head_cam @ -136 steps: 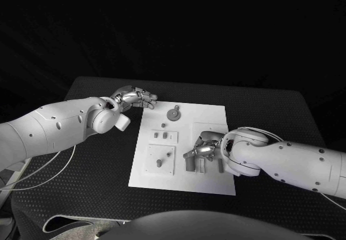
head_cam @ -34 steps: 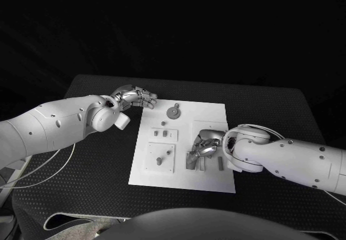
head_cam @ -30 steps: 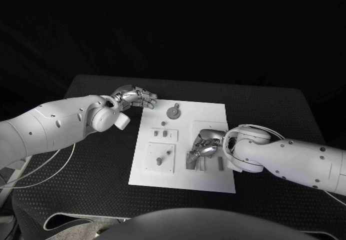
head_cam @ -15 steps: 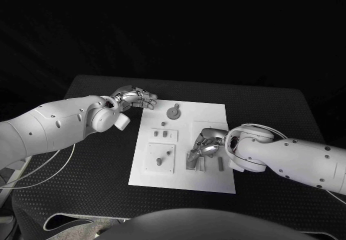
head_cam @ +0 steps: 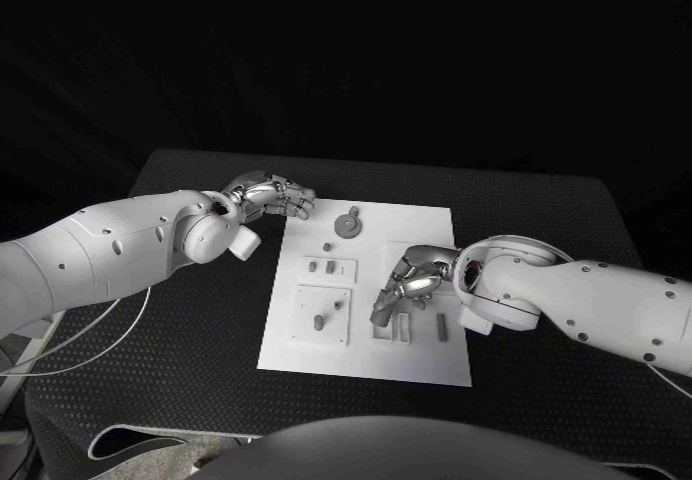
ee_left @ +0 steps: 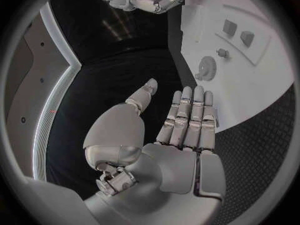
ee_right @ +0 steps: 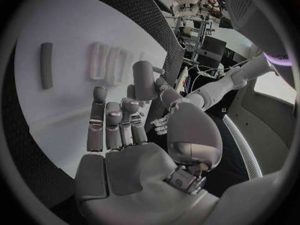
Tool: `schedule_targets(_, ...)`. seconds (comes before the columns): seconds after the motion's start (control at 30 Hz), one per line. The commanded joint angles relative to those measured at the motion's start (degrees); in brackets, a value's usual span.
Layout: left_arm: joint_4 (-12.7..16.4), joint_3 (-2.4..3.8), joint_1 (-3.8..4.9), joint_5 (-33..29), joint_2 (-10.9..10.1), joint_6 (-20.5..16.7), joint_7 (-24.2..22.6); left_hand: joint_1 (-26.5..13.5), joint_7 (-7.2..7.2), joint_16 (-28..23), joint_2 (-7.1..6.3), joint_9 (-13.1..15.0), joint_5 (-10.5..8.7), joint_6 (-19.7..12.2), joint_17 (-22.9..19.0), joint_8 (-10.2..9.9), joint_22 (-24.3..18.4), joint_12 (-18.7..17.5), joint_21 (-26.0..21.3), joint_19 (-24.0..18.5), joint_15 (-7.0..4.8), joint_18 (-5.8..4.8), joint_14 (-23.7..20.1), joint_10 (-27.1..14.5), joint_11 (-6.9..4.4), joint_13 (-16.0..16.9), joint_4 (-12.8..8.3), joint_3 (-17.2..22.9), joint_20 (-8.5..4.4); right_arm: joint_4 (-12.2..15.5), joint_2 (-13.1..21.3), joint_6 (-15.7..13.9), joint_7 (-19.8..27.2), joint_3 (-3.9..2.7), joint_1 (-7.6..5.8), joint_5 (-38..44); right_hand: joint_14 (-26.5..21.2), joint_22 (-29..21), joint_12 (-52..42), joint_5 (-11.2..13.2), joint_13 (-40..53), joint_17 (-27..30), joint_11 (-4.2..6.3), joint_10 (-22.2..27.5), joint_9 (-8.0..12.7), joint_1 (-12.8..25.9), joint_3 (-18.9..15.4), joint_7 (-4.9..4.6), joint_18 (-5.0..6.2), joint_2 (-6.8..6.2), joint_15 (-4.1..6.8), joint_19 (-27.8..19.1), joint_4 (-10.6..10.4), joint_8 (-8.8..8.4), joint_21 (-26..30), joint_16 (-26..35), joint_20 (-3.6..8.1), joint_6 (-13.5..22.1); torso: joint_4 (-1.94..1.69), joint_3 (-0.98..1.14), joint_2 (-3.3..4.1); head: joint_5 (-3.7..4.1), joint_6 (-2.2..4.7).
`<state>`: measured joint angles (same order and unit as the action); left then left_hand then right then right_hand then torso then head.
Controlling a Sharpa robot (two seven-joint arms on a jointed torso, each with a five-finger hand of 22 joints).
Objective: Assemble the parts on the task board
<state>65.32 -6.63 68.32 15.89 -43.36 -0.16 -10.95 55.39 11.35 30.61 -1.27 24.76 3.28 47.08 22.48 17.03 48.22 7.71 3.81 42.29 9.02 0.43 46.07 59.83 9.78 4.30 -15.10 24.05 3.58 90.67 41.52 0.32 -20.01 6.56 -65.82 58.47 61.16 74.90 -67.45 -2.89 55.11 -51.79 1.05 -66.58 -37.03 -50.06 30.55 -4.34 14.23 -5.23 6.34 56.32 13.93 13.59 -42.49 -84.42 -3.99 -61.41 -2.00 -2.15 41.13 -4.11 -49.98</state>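
I see the task board (head_cam: 364,350), a white plate with raised square blocks, lying mid-table. On it I count one round gear-like part (head_cam: 348,226) near its far edge and one short grey bar (head_cam: 438,327) by my right hand (head_cam: 407,290). That hand hovers over the board's centre, fingers curled; the right wrist view shows them holding a grey block. My left hand (head_cam: 268,195) sits off the board's far left corner, fingers together, empty.

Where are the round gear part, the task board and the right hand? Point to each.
Round gear part (head_cam: 348,225), head view, on its flat disc face.
Task board (head_cam: 421,366), head view, on a bare patch near its closest edge.
Right hand (head_cam: 408,285), head view, on its middle, above the board.
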Motion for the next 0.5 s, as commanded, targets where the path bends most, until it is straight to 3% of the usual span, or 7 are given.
schedule_targets(0.03,0.20,0.03,0.05,-0.04,0.05,1.08,-0.09,-0.65,-0.05,-0.39,0.00,-0.08,-0.18,-0.45,0.10,0.27,-0.06,0.08,0.26,-0.51,0.14,-0.43,-0.08,-0.27,-0.08,0.00,0.07,0.23,-0.04,-0.43,0.30,5.77,-3.65,-0.07,-0.91,-2.91,0.71,0.73,-0.03,-0.15,-0.13,0.11,0.88,-1.43,0.15,1.31,-0.05,-0.07,0.77,-0.12,1.07,0.30,-0.73,0.24,-0.07,-0.22,0.14,-0.33,0.14,-0.08,0.01,0.01,0.05)
schedule_targets(0.2,0.28,0.03,0.05,0.10,0.07,1.22,0.03,-0.66,-0.05,-0.41,0.00,-0.08,-0.18,-0.45,0.12,0.28,-0.06,0.08,0.26,-0.52,0.14,-0.43,-0.08,-0.28,-0.08,0.00,0.06,0.24,-0.04,-1.40,0.29,7.91,-6.20,-0.07,-1.89,-3.07,0.84,0.77,-0.06,-0.15,-0.16,0.14,0.95,-1.57,0.20,1.97,-0.12,0.00,0.77,-0.11,1.10,0.43,-1.27,0.31,-0.09,-0.33,0.22,-0.57,0.05,-0.06,0.01,0.06,0.03)
schedule_targets(0.33,0.29,0.02,0.05,0.10,-0.07,1.23,0.23,-0.68,-0.05,-0.42,-0.01,-0.08,-0.18,-0.46,0.13,0.28,-0.06,0.08,0.26,-0.53,0.15,-0.43,-0.09,-0.28,-0.07,0.00,0.06,0.24,-0.04,-2.92,-0.30,14.45,-9.38,-0.06,-2.63,-5.72,0.92,0.83,-0.09,-0.14,-0.18,0.17,1.02,-1.71,0.28,2.87,-0.34,0.07,0.77,-0.01,1.15,0.49,-1.73,0.32,-0.10,-0.39,0.30,-0.70,-0.03,-0.01,-0.01,0.11,-0.02)
schedule_targets(0.5,0.42,0.02,0.06,0.11,-0.09,1.38,0.40,-0.69,-0.05,-0.43,-0.03,-0.08,-0.18,-0.46,0.15,0.28,-0.06,0.08,0.26,-0.54,0.15,-0.43,-0.10,-0.29,-0.07,0.00,0.05,0.23,-0.04,-4.58,-0.92,15.26,-9.61,-0.02,-2.99,-6.47,0.74,0.88,-0.01,-0.14,-0.20,0.23,0.98,-1.60,0.41,4.16,-0.74,0.03,0.77,0.15,1.12,0.22,-2.06,0.22,0.04,-0.34,0.28,-0.65,-0.01,-0.12,-0.01,0.17,-0.02)
